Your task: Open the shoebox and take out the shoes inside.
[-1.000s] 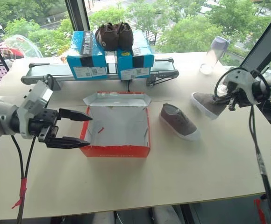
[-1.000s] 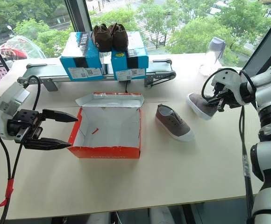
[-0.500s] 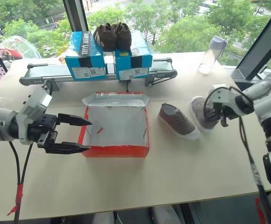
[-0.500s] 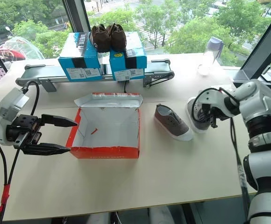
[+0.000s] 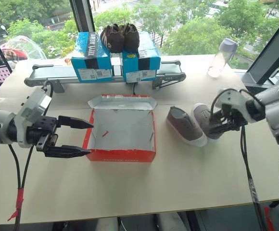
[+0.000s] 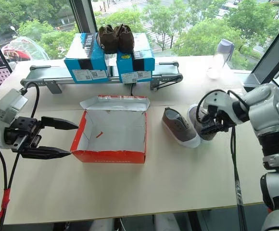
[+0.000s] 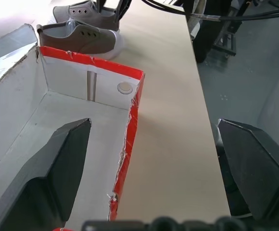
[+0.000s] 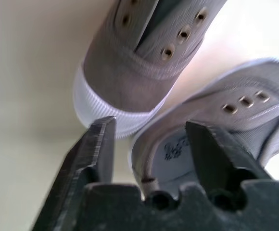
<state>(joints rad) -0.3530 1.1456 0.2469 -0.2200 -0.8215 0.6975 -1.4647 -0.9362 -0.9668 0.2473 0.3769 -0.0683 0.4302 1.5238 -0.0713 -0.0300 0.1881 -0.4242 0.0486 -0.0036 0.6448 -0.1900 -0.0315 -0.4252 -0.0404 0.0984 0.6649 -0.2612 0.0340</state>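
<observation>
The shoebox (image 5: 121, 129), red outside and white inside, is shown on the pale counter (image 5: 144, 183) with its hinged lid folded back toward the conveyor (image 5: 106, 73). Its interior is seen bare apart from a small red mark; the lettering on its front wall cannot be read.

The two grey-brown shoes (image 5: 197, 124) with whitish soles are placed side by side on the counter, just to the right of the shoebox. In the right wrist view, a small printed mark is visible on the insole of the nearer shoe (image 8: 211, 130), too blurred to be read.

The right tool (image 5: 220, 124) is held over the heel of that shoe, its fingers (image 8: 94, 154) apart, with one inside the opening and one outside the heel wall.

The left tool (image 5: 76, 138) is held at the left wall of the shoebox, its fingers spread wide.

Two blue boxes (image 5: 116, 57) with black stripes and white labels are side by side on the conveyor, bearing a dark brown pair (image 5: 119, 37). Label text is illegible.
</observation>
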